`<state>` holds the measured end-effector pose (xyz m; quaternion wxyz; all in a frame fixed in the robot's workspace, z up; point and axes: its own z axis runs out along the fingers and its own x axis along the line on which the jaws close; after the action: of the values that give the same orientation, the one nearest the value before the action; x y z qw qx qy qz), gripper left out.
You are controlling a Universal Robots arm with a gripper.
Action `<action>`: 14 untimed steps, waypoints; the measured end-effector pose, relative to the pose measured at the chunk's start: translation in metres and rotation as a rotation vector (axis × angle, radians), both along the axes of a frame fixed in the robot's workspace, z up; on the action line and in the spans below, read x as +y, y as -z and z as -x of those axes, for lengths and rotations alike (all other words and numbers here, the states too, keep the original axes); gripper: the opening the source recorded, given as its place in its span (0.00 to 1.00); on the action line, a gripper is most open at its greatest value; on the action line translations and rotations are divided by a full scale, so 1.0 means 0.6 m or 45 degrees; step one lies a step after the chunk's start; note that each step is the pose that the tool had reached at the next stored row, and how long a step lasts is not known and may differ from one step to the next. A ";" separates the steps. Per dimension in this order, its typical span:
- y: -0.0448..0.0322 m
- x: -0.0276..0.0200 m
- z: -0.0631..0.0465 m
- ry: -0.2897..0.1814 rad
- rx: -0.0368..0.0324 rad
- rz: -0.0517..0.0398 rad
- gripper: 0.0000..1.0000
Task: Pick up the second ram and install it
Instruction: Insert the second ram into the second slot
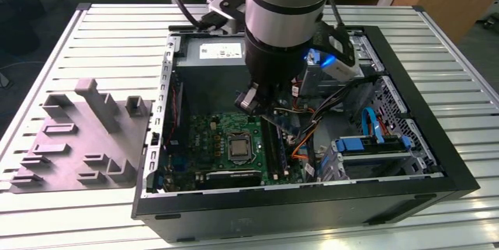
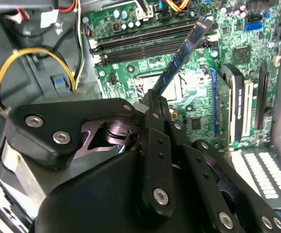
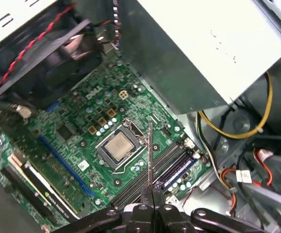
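Blue thin memory stick is pinched in the black metal gripper; it points straight out from the fingers, tip near the long black slots.

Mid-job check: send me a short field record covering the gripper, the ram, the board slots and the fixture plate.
gripper: gripper shut on the second ram, inside the open case
ram: held by one end, slanting above the green board, not seated
slots: memory slots lie near the ram's free end; whether they touch cannot be told
fixture plate: grey fixture plate on the table, at the exterior view's left of the case
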<state>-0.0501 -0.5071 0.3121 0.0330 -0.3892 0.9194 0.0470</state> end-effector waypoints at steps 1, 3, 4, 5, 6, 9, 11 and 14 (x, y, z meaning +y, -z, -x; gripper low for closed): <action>0.000 0.0000 0.000 0.023 0.0000 0.000 0.11; 0.001 0.0000 0.000 0.070 -0.0001 0.000 0.11; 0.001 0.0000 0.000 0.093 -0.0001 0.000 0.11; 0.001 0.0000 0.000 0.116 -0.0001 0.000 0.11; 0.001 0.0000 0.000 0.140 -0.0001 0.000 0.11; 0.002 0.0000 0.000 0.208 -0.0001 0.000 0.11; 0.002 0.0000 0.000 0.256 -0.0001 0.000 0.11; 0.003 0.0000 0.000 0.324 -0.0001 0.000 0.11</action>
<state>-0.0501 -0.5071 0.3104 0.0387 -0.2693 0.9613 0.0425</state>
